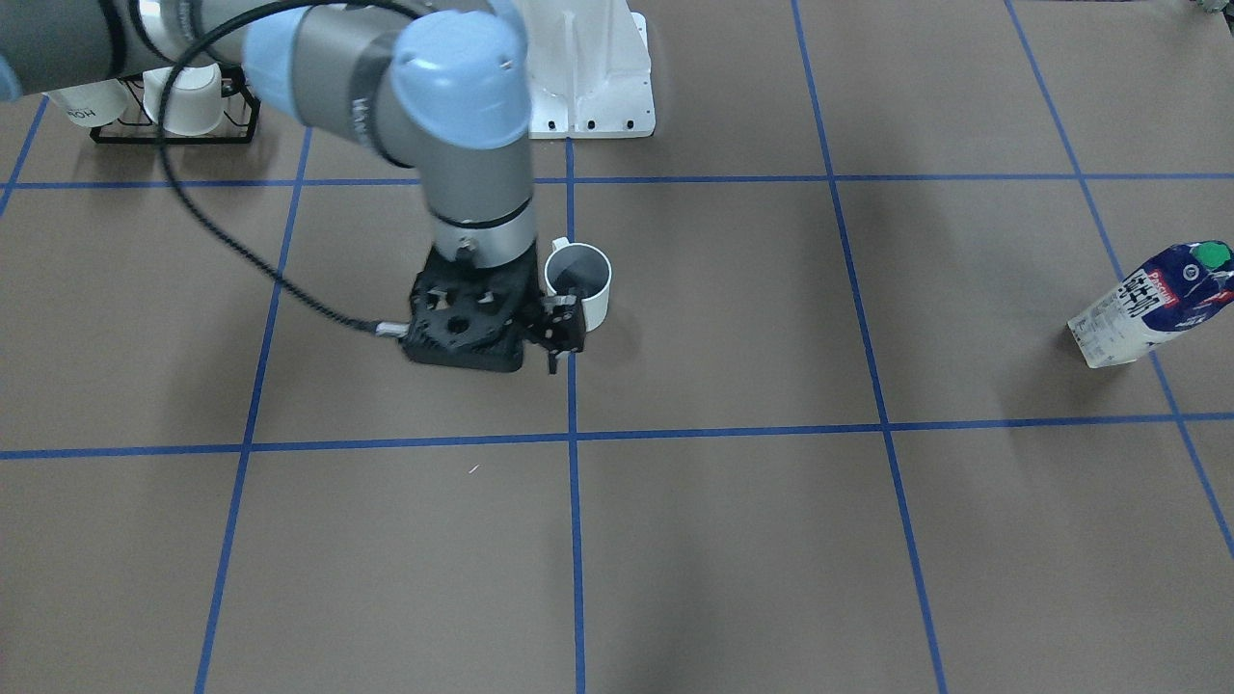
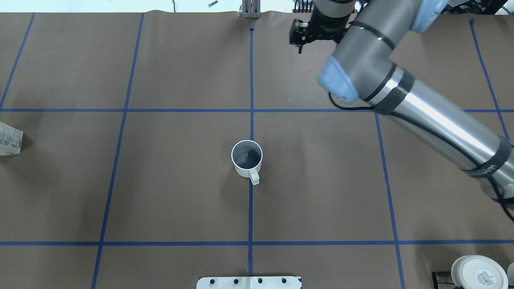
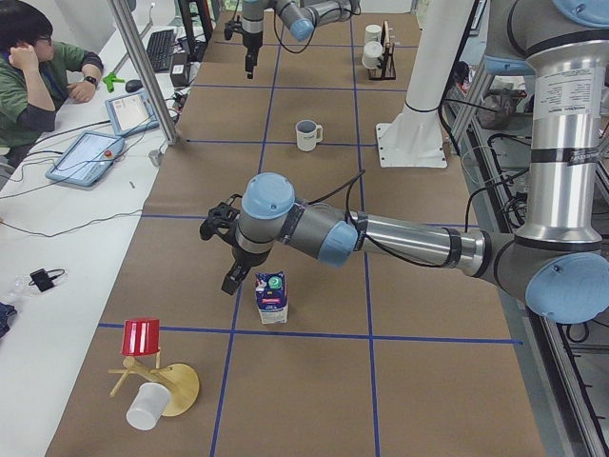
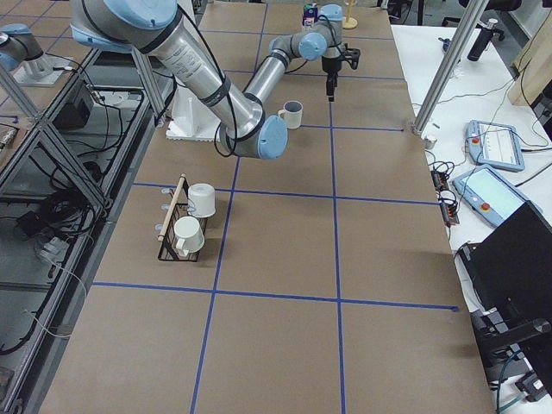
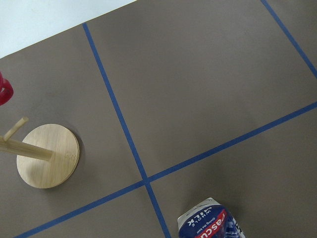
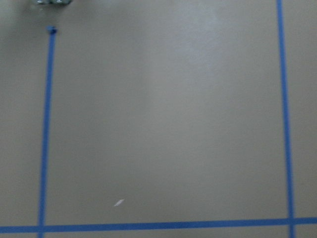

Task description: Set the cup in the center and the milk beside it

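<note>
The bench [image 2: 180, 192] is covered with brown matte paper and a grid of blue tape [image 2: 120, 110]. My right arm [image 2: 433, 120] reaches over to the far side, and my left arm [image 3: 409, 243] stretches along the left end. My right end effector [image 2: 299, 47] hangs above the far part of the bench, well apart from the cup, and carries nothing. Whether its fingers are apart or together, I cannot tell. My left end effector [image 3: 234, 278] hovers near the milk [image 3: 271, 297] without touching it, and its state I also cannot tell. The milk stands upright at the left end, far from the center [image 2: 289, 176]. The cup [image 2: 247, 158] stands upright in the center, on a line of the tape, with its handle toward my base.
</note>
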`<move>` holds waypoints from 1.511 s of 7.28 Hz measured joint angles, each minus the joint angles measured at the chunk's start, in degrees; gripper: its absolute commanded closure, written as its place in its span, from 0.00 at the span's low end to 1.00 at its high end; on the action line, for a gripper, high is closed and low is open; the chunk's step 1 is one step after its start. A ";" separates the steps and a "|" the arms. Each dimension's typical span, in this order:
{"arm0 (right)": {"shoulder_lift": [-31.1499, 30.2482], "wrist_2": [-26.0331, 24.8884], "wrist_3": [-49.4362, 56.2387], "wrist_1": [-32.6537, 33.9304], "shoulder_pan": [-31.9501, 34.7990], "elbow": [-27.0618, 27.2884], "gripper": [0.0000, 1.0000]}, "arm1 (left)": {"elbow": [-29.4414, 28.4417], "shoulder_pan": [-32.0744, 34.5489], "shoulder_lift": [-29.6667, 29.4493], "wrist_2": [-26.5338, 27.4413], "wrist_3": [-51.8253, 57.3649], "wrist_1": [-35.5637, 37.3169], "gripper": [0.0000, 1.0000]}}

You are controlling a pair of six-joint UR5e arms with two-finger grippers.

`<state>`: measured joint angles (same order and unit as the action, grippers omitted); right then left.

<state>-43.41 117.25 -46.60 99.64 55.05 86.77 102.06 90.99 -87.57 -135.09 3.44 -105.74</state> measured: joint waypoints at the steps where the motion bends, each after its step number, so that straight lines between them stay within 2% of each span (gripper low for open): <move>1: -5.17 2.37 10.98 -0.81 5.65 0.13 0.00 | 0.35 -0.11 -0.02 -0.01 -5.45 0.05 0.01; 2: -10.50 4.60 20.77 -2.06 11.11 0.19 0.00 | 0.52 -0.34 0.03 0.11 -11.48 0.03 0.02; 4: -20.96 8.68 37.39 -3.00 21.59 0.66 0.00 | 0.47 -0.67 0.29 0.10 -16.73 0.12 0.02; 7: -38.19 8.73 50.12 -3.56 29.70 4.01 0.00 | 0.39 -0.84 1.25 -0.13 -17.83 0.28 0.02; 9: -43.93 8.74 53.14 -3.90 32.17 5.30 0.00 | 0.47 -2.57 3.08 0.05 -20.20 -0.10 0.02; 11: -45.03 8.93 53.51 -4.00 32.61 5.50 0.00 | 0.27 -5.47 4.03 0.89 -23.17 -1.08 0.02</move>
<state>-88.44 126.18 6.90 95.64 87.66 92.28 102.33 85.52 -83.54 -134.20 -19.73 -106.81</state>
